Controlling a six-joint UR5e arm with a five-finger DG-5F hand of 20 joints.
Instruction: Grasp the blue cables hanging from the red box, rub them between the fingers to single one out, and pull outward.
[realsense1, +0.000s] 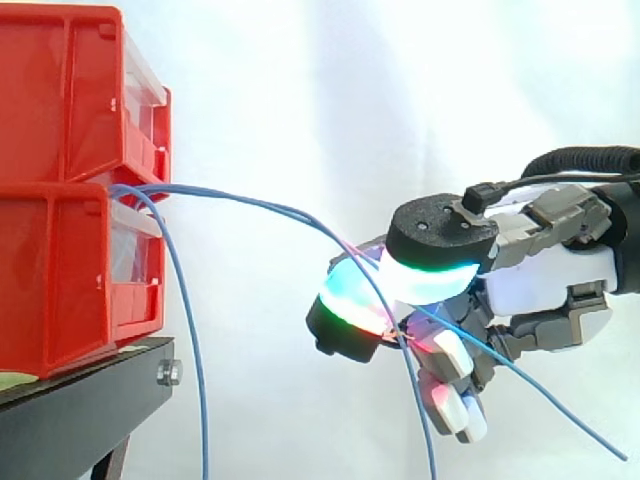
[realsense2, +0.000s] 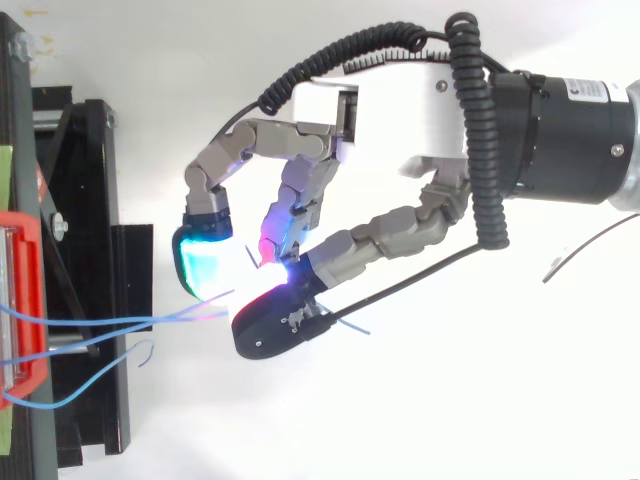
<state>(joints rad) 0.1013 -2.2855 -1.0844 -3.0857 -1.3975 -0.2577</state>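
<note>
Two red bins (realsense1: 65, 180) are stacked at the left on a black stand (realsense1: 80, 410). Thin blue cables (realsense1: 250, 203) come out from between the bins and arch right into my hand (realsense1: 545, 275). The hand is shut on them, pinching them between a thick black-capped thumb pad and a cyan-green glowing fingertip (realsense1: 350, 310). Past the pinch, the cable ends trail down and to the right (realsense1: 560, 410). A third blue cable (realsense1: 190, 330) hangs straight down by the bins, free of the hand. From above, the cables (realsense2: 120, 322) run from the bin to the hand (realsense2: 400, 110).
A white curtain stands behind the work. The black stand (realsense2: 90, 200) and the red bin's edge (realsense2: 25, 290) lie along the left side in the top view. A loose blue cable end (realsense2: 90, 385) curls near the stand.
</note>
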